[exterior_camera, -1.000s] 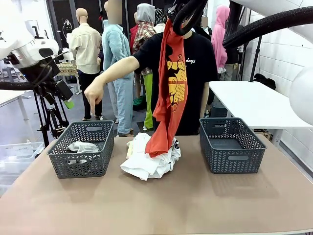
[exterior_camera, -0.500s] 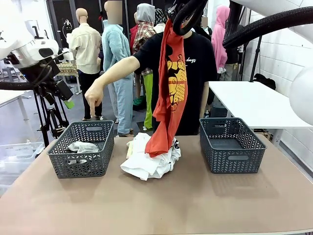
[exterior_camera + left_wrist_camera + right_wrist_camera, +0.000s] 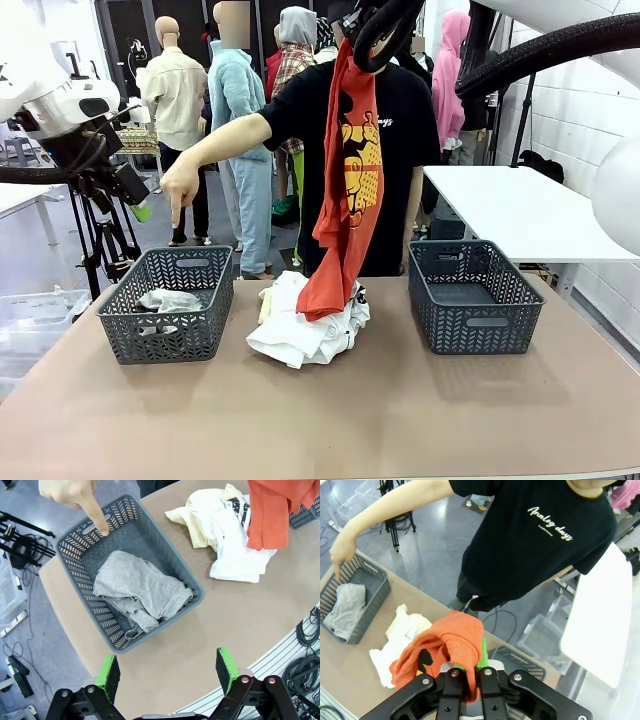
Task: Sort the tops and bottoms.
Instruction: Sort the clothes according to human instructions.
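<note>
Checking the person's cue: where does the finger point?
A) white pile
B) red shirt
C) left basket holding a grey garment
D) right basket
C: the hand points down over the left basket, where a grey garment lies.

From my right wrist I read one line clearly: "Analog days", in white script across the chest of the person's black T-shirt (image 3: 540, 555). A smaller white line just under it is too small for me to make out. In the front view only the end of that script shows, beside the red-orange T-shirt (image 3: 350, 180). The white T-shirt (image 3: 235, 555), by the middle of the table's (image 3: 400, 400) far edge, bears black lettering, crumpled and unreadable
</note>
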{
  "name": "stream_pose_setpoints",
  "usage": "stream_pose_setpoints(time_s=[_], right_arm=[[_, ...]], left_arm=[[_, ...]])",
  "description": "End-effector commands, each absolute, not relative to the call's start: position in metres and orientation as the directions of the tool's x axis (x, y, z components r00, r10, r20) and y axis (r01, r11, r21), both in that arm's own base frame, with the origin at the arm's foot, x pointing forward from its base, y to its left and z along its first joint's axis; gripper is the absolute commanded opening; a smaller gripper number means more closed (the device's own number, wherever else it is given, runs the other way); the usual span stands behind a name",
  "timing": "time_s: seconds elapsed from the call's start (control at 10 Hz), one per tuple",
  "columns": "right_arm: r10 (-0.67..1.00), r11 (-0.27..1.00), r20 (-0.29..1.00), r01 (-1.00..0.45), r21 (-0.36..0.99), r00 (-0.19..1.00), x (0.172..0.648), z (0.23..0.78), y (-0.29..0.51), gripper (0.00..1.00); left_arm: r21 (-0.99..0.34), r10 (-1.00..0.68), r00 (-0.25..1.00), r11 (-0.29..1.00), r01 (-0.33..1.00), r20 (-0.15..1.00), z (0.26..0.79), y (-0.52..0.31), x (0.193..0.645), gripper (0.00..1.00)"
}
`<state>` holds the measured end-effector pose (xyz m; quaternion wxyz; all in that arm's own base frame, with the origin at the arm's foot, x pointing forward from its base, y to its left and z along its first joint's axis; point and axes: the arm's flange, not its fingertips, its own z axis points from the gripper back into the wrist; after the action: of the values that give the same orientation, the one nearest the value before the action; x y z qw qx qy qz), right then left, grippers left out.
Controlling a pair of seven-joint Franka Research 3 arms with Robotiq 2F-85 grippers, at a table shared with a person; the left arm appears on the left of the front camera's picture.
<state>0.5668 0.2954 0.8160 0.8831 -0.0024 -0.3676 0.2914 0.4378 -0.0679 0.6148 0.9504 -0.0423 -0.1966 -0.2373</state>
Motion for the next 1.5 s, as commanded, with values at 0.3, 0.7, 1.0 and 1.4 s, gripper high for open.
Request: stream_pose_setpoints(time_s=[0.3,0.7,1.0,1.4], right_arm=[[0.516,0.83,0.648,-0.513,-0.218,0.56,0.567,0.816,0.295,0.0],[0.414,0.752,0.814,-0.657,-0.054,0.407,0.584,0.825,0.352,0.0],[0.387,0.673,0.86,-0.739,-0.016,0.333,0.587,0.834,0.409,0.0],[0.393,0.751,0.834,-0.659,-0.046,0.389,0.569,0.813,0.371,0.0]], left_arm=[[0.013,-0.434,0.81,0.884,0.468,0.394,0.615,-0.068,0.438,1.0],[0.113,-0.483,0.72,0.86,0.499,0.498,0.656,-0.053,0.367,1.0],[0.111,-0.444,0.75,0.885,0.452,0.491,0.656,-0.037,0.347,1.0],[0.114,-0.456,0.732,0.876,0.468,0.506,0.67,-0.049,0.354,1.0]])
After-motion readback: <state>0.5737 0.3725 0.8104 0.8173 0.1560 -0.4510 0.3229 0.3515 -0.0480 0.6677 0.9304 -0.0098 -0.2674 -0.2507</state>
